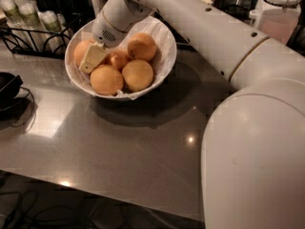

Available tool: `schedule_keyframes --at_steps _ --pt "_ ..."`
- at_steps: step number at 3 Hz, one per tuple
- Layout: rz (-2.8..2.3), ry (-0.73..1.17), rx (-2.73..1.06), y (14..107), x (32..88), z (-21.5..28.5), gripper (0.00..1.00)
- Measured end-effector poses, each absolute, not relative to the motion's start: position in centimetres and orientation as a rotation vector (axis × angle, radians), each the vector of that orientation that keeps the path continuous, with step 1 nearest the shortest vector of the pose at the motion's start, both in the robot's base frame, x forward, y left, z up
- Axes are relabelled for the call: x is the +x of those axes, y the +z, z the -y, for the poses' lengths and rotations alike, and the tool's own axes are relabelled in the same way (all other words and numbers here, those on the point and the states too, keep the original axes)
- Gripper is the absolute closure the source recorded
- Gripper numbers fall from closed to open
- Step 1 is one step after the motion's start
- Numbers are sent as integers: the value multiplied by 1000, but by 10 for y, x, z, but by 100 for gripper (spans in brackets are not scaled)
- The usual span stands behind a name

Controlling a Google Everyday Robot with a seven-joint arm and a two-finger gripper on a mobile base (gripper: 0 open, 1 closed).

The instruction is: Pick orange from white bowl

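The robot's claw [92, 58] sits low inside the white bowl [167, 56], its pale tip pressed against the near side of the orange [79, 50] at the bowl's left wall. Whether the claw is open or closed on that fruit cannot be told from this angle. The orange lies just behind and to the left of the claw, touching it and half hidden by it. Being round, it offers no long axis to line up with.

Three more large oranges crowd the same bowl: one [106, 79] at the front just below the claw, one [137, 74] beside it, and one [141, 46] at the back. A smaller orange [117, 59] is wedged between them, just right of the claw. A crinkled paper liner [159, 32] rises along the rim.

The single arm [200, 27] reaches in from the right, over the bowl's far rim. The bowl stands toward the far left of the counter [119, 147], with a wire rack [28, 37] of cups [19, 13] at the far-left corner, a black object [7, 87] at the left edge and a jar [281, 13] toward the far right. Judging by the crowding, the freest way out is straight up, then toward the open near edge.
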State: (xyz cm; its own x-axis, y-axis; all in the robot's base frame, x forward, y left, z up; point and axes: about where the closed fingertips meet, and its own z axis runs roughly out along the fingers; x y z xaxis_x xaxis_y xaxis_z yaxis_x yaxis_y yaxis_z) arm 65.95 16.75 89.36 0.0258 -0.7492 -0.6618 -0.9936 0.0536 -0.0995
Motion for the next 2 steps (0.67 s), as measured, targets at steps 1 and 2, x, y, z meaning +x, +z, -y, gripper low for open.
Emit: schedule_keyframes --at_steps 1,2 --pt "-1748 584 -1719 901 657 -162 100" --pt "-1709 586 -1665 920 653 -148 100"
